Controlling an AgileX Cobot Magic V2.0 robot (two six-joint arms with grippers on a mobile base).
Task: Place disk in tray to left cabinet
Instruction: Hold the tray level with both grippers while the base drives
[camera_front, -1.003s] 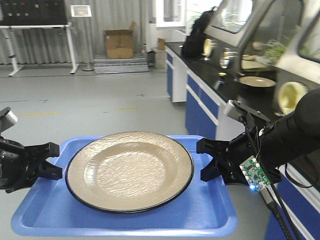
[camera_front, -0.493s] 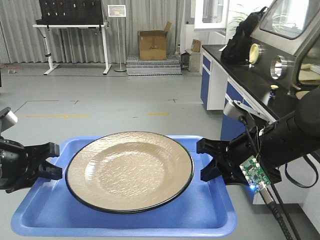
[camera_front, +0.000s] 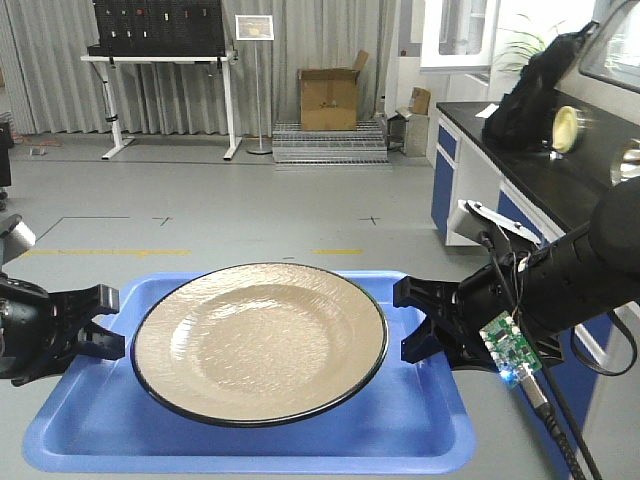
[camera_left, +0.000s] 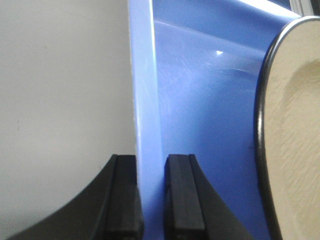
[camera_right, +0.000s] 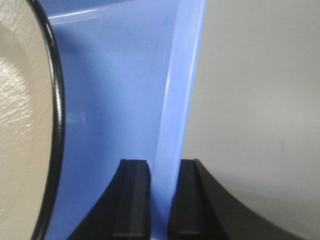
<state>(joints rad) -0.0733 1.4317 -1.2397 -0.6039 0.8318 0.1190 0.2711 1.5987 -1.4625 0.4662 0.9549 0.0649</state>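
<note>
The tan disk (camera_front: 258, 340) with a thin black rim lies flat in the blue tray (camera_front: 420, 420), which hangs in the air between my two arms. My left gripper (camera_front: 108, 320) is shut on the tray's left rim (camera_left: 147, 125); the disk's edge (camera_left: 290, 130) shows at the right of that view. My right gripper (camera_front: 412, 322) is shut on the tray's right rim (camera_right: 177, 125); the disk (camera_right: 22, 125) shows at the left there. The left cabinet is out of view.
A black lab counter on blue cabinets (camera_front: 520, 190) runs along the right with a black backpack (camera_front: 540, 90) on it. A cardboard box (camera_front: 330, 98), a sign stand (camera_front: 255, 30) and a white-framed workbench (camera_front: 160, 60) stand at the far wall. Grey floor lies ahead.
The whole view has swung to the left: the counter slid right and the far wall's bench and box came toward the middle. Tray, disk and both grippers keep the same hold.
</note>
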